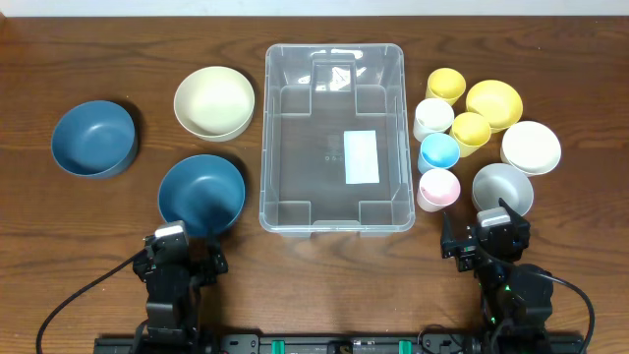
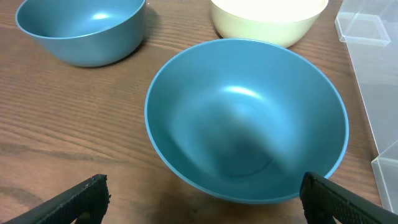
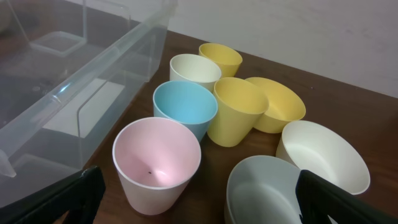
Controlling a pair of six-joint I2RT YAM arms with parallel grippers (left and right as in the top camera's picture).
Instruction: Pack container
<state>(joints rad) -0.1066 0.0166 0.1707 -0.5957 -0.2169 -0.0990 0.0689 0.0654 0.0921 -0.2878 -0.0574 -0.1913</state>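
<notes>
Sitting at the middle of the wooden table (image 1: 59, 59), the container (image 1: 305, 147) is a clear bin, upright, with only a white label (image 1: 361, 157) on its base.

Left of the container stand three bowls. The far blue bowl (image 1: 93, 138) is well apart from it, the cream bowl (image 1: 214, 102) is just beside its far left corner, and the near blue bowl (image 1: 201, 194) is just beside its near left corner. The left gripper (image 1: 185, 251) hovers on the near side of that bowl, jaws spread wide, holding nothing.

Right of the container cluster five cups and three bowls. The cream cup (image 1: 432, 119), light blue cup (image 1: 438, 153) and pink cup (image 1: 438, 189) line its right wall. The far yellow cup (image 1: 445, 86) and near yellow cup (image 1: 471, 133) come next. The yellow bowl (image 1: 493, 104), white bowl (image 1: 531, 147) and grey bowl (image 1: 502, 189) stand farthest out. The right gripper (image 1: 482, 239) hangs near the grey bowl, jaws wide, empty.

The left wrist view cuts off the cream bowl and shows only a sliver of the container. The right wrist view crops the grey bowl. Whether neighbouring cups touch is hard to tell.
</notes>
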